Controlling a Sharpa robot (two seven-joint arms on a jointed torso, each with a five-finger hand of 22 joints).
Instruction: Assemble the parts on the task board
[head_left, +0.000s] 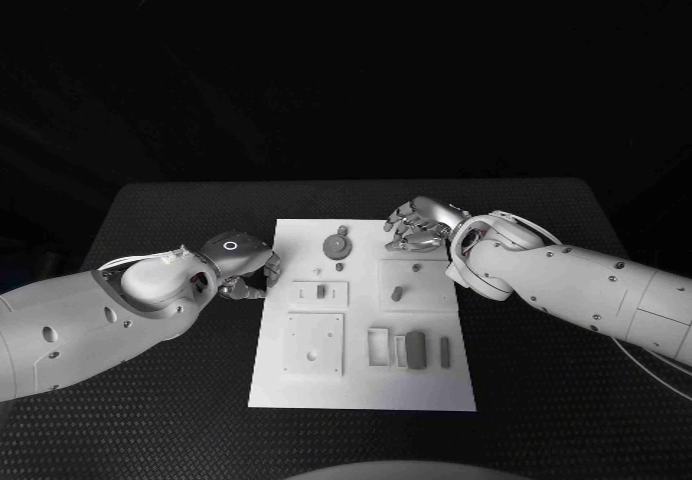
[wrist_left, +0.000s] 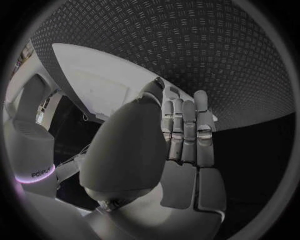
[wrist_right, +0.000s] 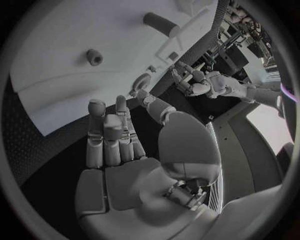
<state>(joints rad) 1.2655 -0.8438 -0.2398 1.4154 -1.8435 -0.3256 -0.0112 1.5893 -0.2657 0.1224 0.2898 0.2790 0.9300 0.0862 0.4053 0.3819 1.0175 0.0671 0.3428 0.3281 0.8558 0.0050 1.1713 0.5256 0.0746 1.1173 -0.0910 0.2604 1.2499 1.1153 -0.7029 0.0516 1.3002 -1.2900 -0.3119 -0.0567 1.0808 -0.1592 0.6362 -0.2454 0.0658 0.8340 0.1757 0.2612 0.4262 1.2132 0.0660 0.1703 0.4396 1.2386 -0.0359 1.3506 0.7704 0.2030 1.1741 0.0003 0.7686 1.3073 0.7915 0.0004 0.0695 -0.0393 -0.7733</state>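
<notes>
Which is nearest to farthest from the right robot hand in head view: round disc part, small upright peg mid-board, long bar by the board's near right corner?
From the right robot hand:
1. Round disc part, on the task board's far edge, just left of the hand.
2. Small upright peg, mid-board, toward the robot.
3. Long bar, near right corner area, farthest.

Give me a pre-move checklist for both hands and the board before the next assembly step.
1. Task board lies flat on the table: ok.
2. Left hand holds nothing, at the board's left edge; its fingers are curled and bare: ok.
3. Right hand free of parts, above the board's far right corner; the right wrist view shows a bare palm: ok.
4. Round part stands apart from both hands: ok.
5. Whether the round part is fully seated: cannot tell.
</notes>
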